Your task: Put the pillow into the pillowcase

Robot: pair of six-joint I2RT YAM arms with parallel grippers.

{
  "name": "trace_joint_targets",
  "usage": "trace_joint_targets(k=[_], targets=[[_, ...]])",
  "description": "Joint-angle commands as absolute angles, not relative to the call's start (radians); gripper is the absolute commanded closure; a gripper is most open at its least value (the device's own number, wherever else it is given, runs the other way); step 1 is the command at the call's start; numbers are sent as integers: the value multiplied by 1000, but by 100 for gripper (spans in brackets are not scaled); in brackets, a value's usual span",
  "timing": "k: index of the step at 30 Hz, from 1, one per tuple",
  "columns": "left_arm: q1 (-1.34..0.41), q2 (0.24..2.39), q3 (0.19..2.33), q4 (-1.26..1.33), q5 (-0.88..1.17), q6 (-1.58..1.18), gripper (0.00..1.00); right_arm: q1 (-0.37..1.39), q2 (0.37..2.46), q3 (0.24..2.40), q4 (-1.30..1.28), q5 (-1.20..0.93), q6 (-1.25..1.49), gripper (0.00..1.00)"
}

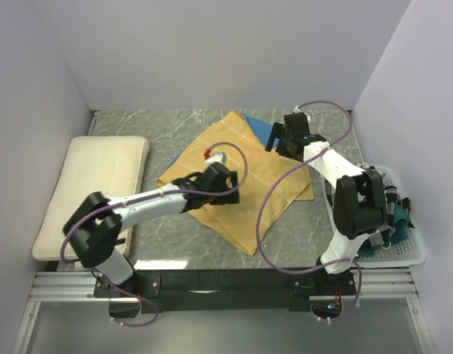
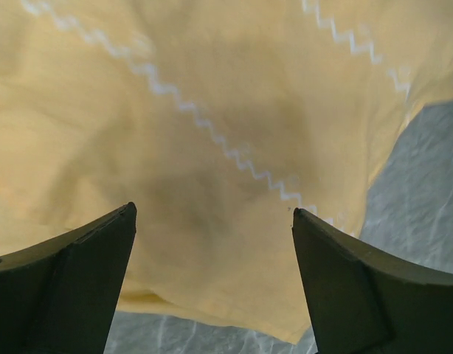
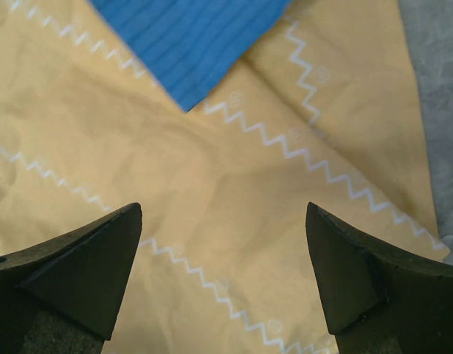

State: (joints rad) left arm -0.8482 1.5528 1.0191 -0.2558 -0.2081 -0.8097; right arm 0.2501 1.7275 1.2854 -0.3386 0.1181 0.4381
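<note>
Although the top view takes in the whole marble-patterned table (image 1: 160, 129), the left arm's elbow covers the near right corner of the pillow (image 1: 90, 188), and the left gripper (image 1: 220, 183) hides the middle of the pillowcase (image 1: 249, 214). Each wrist view shows a patch of cloth, with some of the grey table beyond its edge. A white basket (image 1: 412, 257) at the table's right edge holds dark teal things, partly behind the right arm and too small to make out. The pillow is a cream-white, soft, stitched rectangle lying flat along the left side of the table, its long side running front to back. The pillowcase lies flat and slightly wrinkled at the table's centre, turned like a diamond, mustard yellow with thin pale zigzag lines. A blue corner shows at its far edge. The pillow is well apart from both grippers. The left gripper is over the pillowcase's left half, jaws spread wide with nothing between them and yellow cloth just below. The right gripper (image 1: 285, 136) is over the far right edge beside the blue patch, jaws also spread and empty. Neither gripper's fingertips touch the cloth.
</note>
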Motion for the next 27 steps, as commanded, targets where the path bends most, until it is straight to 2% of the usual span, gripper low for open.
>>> trace_joint_targets(k=[1,5,8,9,11,12,15,22,25,27], targets=[[-977,1679,1133,-239,-342,-753,8,170,1796,1374,-313,144,508,3],[-1012,1821,1221,-337,-428,-764,16,135,1873,1459,-334,143,552,3],[-1012,1890,1207,-354,-457,-791,36,121,1930,1511,-350,140,572,3],[-1011,1894,1201,-360,-466,-807,54,118,1956,1523,-354,141,575,3],[-1008,1893,1181,-386,-498,-825,72,115,1980,1551,-359,132,587,3],[-1005,1887,1169,-394,-505,-831,85,115,2005,1558,-364,126,591,3],[-970,1833,1100,-399,-496,-853,99,115,2042,1578,-365,101,607,4],[-865,1692,934,-357,-439,-876,99,117,2097,1572,-339,68,644,5],[-859,1675,939,-351,-420,-862,99,118,2125,1589,-339,57,650,12],[-859,1678,951,-359,-416,-851,99,120,2135,1609,-353,60,649,22]])
